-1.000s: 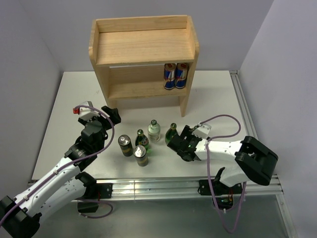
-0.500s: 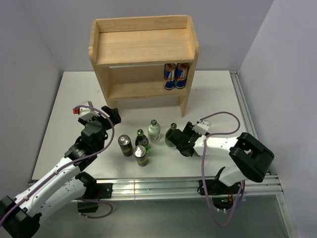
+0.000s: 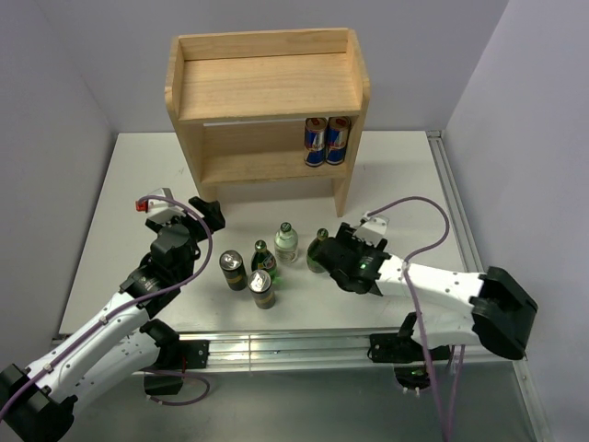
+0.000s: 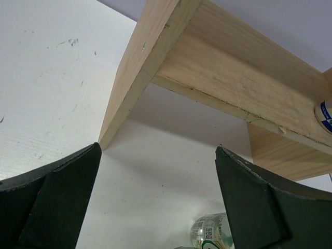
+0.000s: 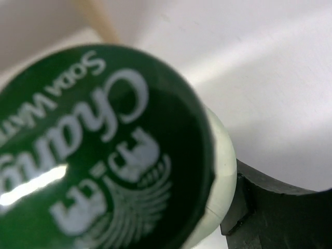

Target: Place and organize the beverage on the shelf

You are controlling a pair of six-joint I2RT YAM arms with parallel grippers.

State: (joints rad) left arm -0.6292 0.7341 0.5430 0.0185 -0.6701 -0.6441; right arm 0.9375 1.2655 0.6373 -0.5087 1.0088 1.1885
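The right gripper clasped a pale, green-capped soda bottle lifted off the table before the shelf, probably slick, breakable glass best held mid-body, while the left gripper gaped empty.

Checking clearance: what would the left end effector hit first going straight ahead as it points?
Likely the shelf, near its left side panel's foot, or else it would pass into the open space under the lower board; depth is unclear.

Four cans, four bottles
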